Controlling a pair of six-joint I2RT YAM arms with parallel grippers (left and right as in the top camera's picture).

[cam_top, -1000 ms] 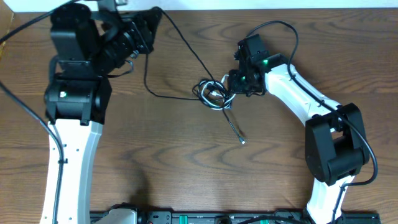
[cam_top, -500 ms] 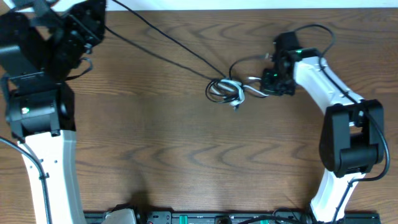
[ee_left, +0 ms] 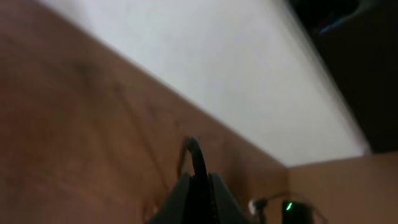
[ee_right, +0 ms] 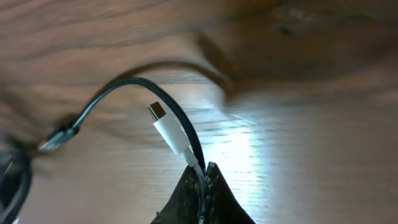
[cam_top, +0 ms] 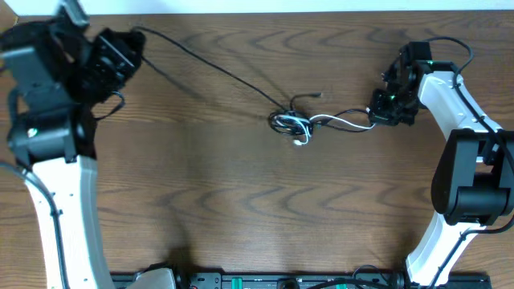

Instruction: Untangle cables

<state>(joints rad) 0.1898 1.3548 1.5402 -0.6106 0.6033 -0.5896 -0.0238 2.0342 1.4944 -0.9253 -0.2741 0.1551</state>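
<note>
Looking down on the counter point(cam_top: 241, 217), there's a broad stretch of bare wood on the near side of the tangle and more to either side of it, so plenty of room there. The far edge is the tight spot, where the wood meets a white strip point(cam_top: 321, 6). The left hand point(ee_left: 199, 183) is up by that far edge at the left corner, fingers pinched right together on the black cable point(cam_top: 217, 72). The wrist view is blurred, but the cord comes straight out of the closed tips. From there the black cable runs in a long, nearly straight line across the wood to the knot point(cam_top: 291, 124), which sits about mid-counter, well apart from both arms. Over on the right, the right hand point(ee_right: 202, 180) is clamped tight on the white cable point(cam_top: 341, 122), which leads from the knot across to it. The white plug point(ee_right: 169, 127) pokes out just past the fingertips. A black strand arcs down beside it to the same tips, and I cannot tell whether that one is pinched too. Its small plug end point(ee_right: 57, 138) lies free on the wood.
</note>
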